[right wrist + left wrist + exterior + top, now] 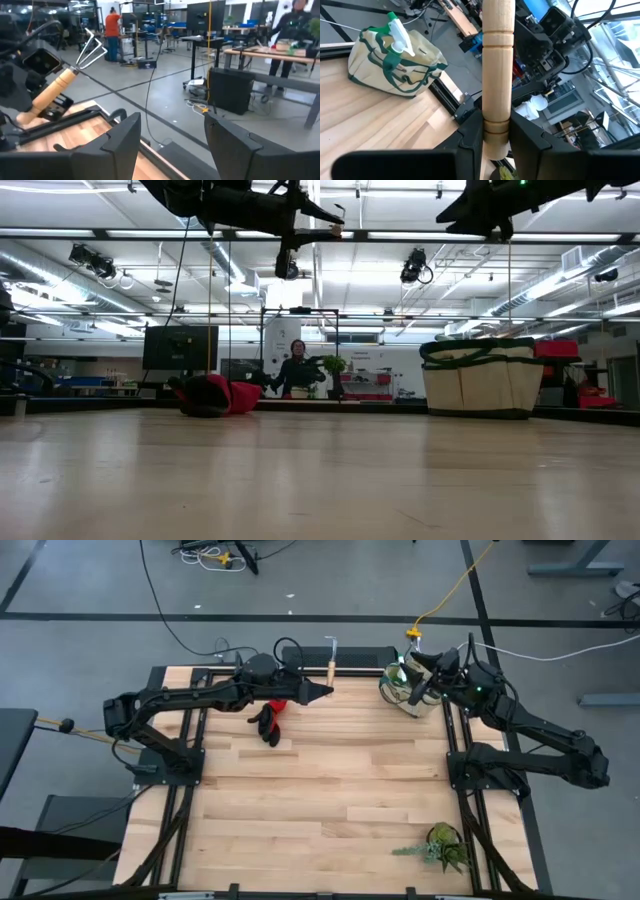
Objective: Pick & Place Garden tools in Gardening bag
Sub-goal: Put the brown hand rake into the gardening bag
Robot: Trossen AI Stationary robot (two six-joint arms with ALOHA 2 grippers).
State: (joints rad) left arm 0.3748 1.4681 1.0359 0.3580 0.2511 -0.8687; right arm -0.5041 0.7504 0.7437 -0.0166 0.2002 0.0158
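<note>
My left gripper [322,692] is shut on the little rake [330,662], which has a wooden handle and metal tines, high above the table's far middle. The beige and green gardening bag [404,687] stands on its base at the far right. A green and white plastic piece [397,32] sticks out of the bag's top. My right gripper [172,145] is open and empty, above the bag's right side [430,680]. Red-and-black gloves [270,720] lie on the table under my left arm. The trowel is not in view. My left gripper pinches the rake's wooden handle at its grooved butt end [496,127] between the two fingers [472,142]. The fingers come about level from the table's left and lie across the handle. The rake is lifted clear, its tines [92,50] slanting up toward the far edge.
A leafy green plant [440,845] lies near the table's near right corner. The middle and near left of the wooden table [320,800] are bare. Black frame rails run along the table's sides. A person [297,368] stands in the room behind the table.
</note>
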